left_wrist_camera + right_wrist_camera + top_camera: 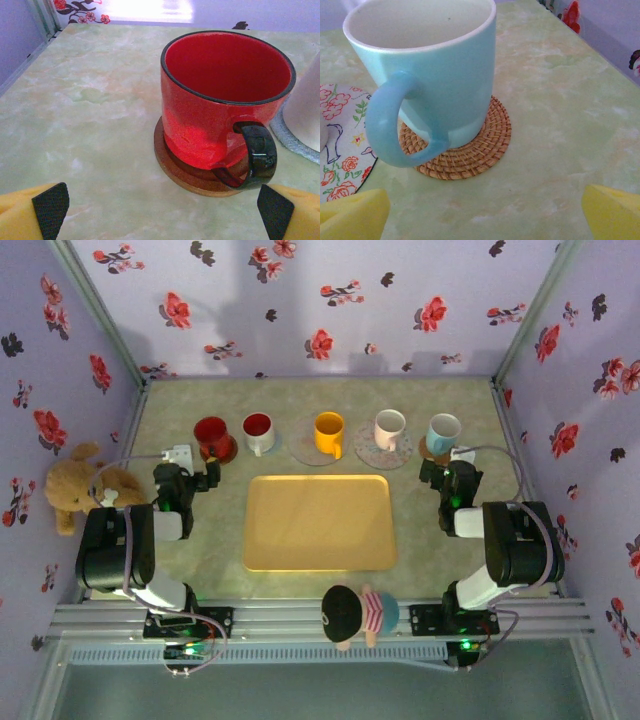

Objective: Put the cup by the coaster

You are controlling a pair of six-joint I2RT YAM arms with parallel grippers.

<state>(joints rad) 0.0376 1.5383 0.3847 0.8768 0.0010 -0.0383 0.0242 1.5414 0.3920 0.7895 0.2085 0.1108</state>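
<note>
Right now the left gripper (162, 212) is hovering with its jaws spread wide and empty, facing the red cup (220, 115), which is sitting upright on a round wooden coaster (172, 170) with its black handle turned toward the fingers. Likewise, the right gripper (482, 210) is hanging open and empty before the pale blue cup (445, 75), which is standing on a woven coaster (485, 145).

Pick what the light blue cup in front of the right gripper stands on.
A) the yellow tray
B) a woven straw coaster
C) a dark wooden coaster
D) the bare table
B: in the right wrist view the light blue cup stands on a round woven coaster, with a flowered mat lying beside it.
</note>
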